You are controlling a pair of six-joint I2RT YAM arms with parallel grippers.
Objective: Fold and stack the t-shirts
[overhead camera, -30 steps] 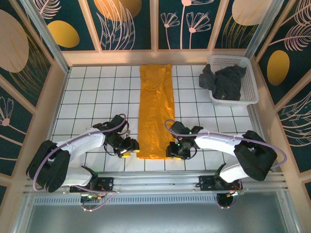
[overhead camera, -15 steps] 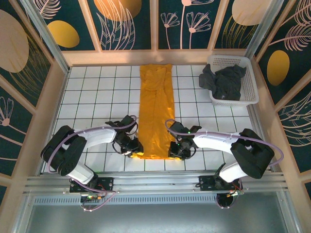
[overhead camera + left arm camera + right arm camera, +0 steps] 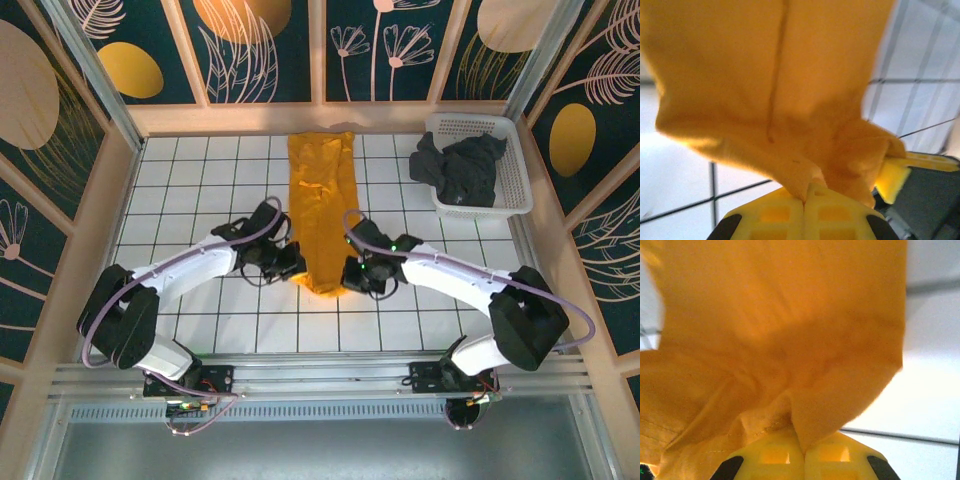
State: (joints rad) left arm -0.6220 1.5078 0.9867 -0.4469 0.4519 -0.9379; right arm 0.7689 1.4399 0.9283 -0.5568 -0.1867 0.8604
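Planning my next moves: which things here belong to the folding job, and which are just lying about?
Job: orange t-shirt, pinched by left gripper and right gripper; dark grey t-shirt, heaped in the white basket.
Lying about: the white basket itself.

One shirt (image 3: 322, 190) lies down the middle of the desk (image 3: 190, 190), its far end at the far edge. Its near end is raised, pinched on the left by the left gripper (image 3: 293, 268) and on the right by the right gripper (image 3: 352, 275). The other shirt (image 3: 462, 168) sits in a basket (image 3: 470, 122) at the far right corner.
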